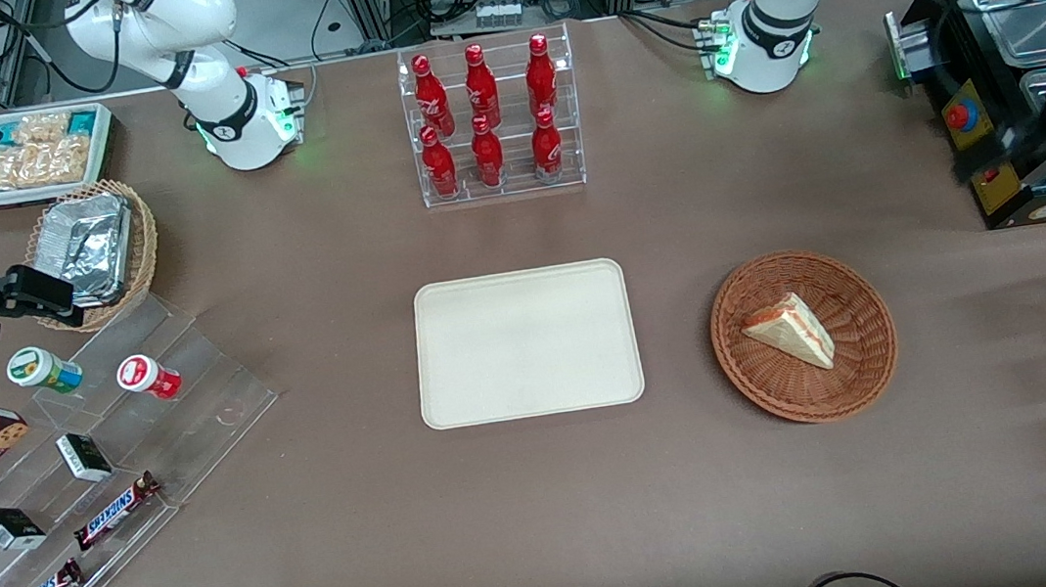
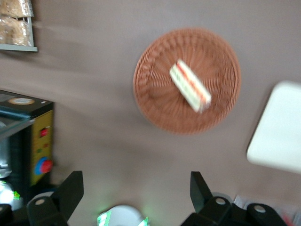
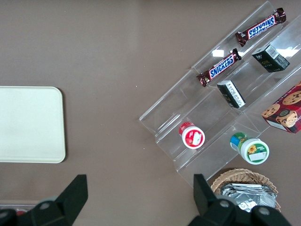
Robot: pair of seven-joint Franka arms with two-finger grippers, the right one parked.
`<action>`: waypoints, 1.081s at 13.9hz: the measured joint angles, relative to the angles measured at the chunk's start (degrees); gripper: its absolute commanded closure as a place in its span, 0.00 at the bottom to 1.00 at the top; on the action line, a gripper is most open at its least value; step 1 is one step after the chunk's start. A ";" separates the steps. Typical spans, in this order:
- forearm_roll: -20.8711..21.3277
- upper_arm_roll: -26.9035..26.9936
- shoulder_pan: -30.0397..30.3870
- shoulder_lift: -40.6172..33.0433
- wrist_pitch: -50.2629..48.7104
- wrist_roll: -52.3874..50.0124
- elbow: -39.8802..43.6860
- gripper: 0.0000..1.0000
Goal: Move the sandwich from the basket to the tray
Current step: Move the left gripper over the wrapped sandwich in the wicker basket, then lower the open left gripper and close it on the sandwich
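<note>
Clearly the gripper hangs high with its fingers spread and nothing between them, toward the working arm's end of the table. Below and ahead lies the sandwich in the basket, its long axis slanting, the tray beside.
</note>
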 measured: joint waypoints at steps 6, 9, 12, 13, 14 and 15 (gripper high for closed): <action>0.44 -0.10 -5.33 1.78 29.15 -29.25 -21.53 0.00; 0.45 -0.11 -6.68 1.84 38.69 -35.55 -29.48 0.00; 0.45 -0.13 -7.89 2.26 49.94 -39.83 -36.48 0.00; 0.45 -0.12 -8.24 2.81 52.07 -41.00 -37.57 0.00; 0.45 -0.14 -8.74 3.54 53.61 -42.23 -37.99 0.00; 0.45 -0.14 -9.22 4.36 54.88 -43.24 -38.11 0.00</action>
